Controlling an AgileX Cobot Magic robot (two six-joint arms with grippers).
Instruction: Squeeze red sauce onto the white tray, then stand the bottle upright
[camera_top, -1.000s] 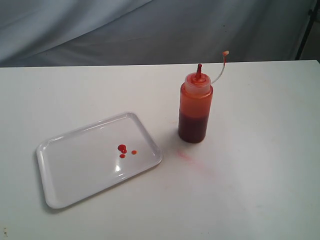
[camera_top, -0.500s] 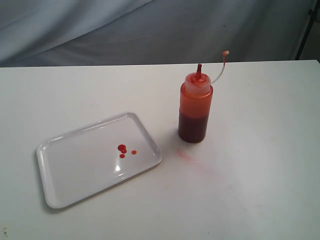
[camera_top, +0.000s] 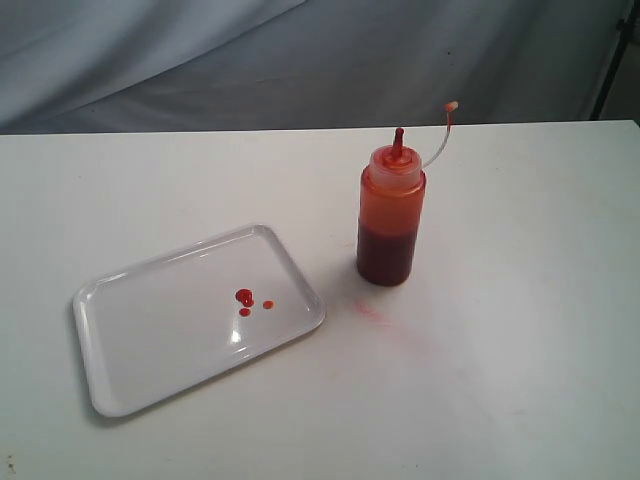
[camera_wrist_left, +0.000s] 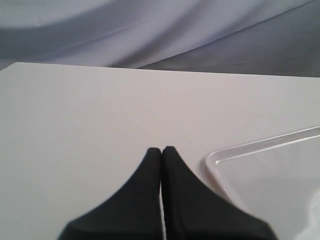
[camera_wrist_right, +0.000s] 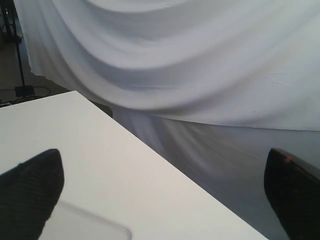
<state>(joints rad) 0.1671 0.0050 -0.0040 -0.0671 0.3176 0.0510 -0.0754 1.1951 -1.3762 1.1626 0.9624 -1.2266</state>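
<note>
The bottle stands upright on the white table, right of the white tray, with its small cap hanging off a thin tether. Three small drops of red sauce lie near the tray's middle. Neither gripper shows in the exterior view. My left gripper is shut with nothing in it, well above the table and short of the tray. My right gripper is open wide and empty, with a tray corner below it.
A faint pinkish smear marks the table in front of the bottle. Grey cloth hangs behind the table's far edge. A dark stand leg is at the back right.
</note>
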